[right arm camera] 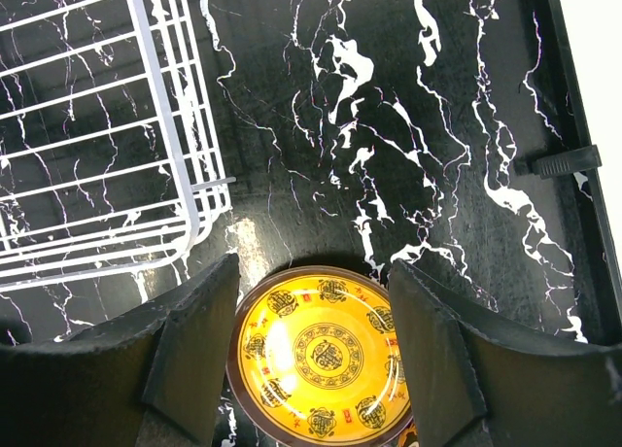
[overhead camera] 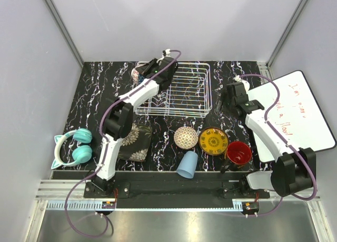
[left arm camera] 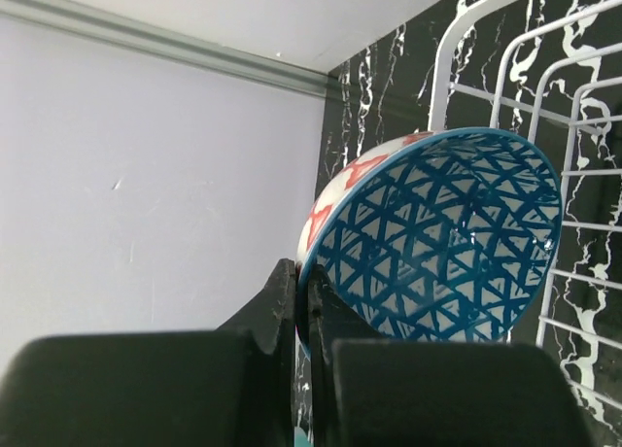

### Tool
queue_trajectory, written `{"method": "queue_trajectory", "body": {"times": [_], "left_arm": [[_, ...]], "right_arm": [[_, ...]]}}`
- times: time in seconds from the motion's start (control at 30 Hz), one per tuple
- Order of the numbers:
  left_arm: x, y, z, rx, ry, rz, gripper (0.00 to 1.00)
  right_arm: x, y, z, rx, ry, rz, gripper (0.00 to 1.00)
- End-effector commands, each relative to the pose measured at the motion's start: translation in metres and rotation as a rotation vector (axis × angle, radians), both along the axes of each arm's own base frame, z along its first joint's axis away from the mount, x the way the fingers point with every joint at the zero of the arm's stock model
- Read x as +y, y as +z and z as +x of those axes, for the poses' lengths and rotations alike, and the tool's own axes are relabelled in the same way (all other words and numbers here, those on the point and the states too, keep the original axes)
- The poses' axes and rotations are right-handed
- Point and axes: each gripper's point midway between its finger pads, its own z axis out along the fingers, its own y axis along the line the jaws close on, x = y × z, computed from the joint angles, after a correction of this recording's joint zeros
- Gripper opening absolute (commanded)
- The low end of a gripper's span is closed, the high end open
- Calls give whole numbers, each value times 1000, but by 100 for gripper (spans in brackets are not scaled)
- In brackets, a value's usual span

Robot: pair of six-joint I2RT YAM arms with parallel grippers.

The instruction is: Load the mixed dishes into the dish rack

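marbled table (overhead camera: pixel 95 94), dish rack (overhead camera: pixel 181 92), headphones (overhead camera: pixel 81 154), whiteboard (overhead camera: pixel 303 110)

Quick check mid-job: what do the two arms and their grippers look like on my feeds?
The left arm and right arm both have white links with bulky black joint housings. A purple cable loops along each. The left gripper and right gripper have matte black, wedge-shaped fingers. I see no markings.
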Motion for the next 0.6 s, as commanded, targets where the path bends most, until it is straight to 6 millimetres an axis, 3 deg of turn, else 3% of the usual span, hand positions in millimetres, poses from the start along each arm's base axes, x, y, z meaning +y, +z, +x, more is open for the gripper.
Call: {"method": "queue_trajectory", "body": {"times": [0.0, 0.33, 0.57], "left_arm": [[-5, 20, 6, -108, 49, -10, 0], [-23, -4, 7, -84, 29, 25, 0], [-24, -17, 7, -69, 13, 22, 0]], "right_arm": [[6, 13, 1, -55, -4, 40, 70], [9, 13, -2, -51, 1, 65, 71], [11, 16, -3, -59, 10, 71, 71]]}}
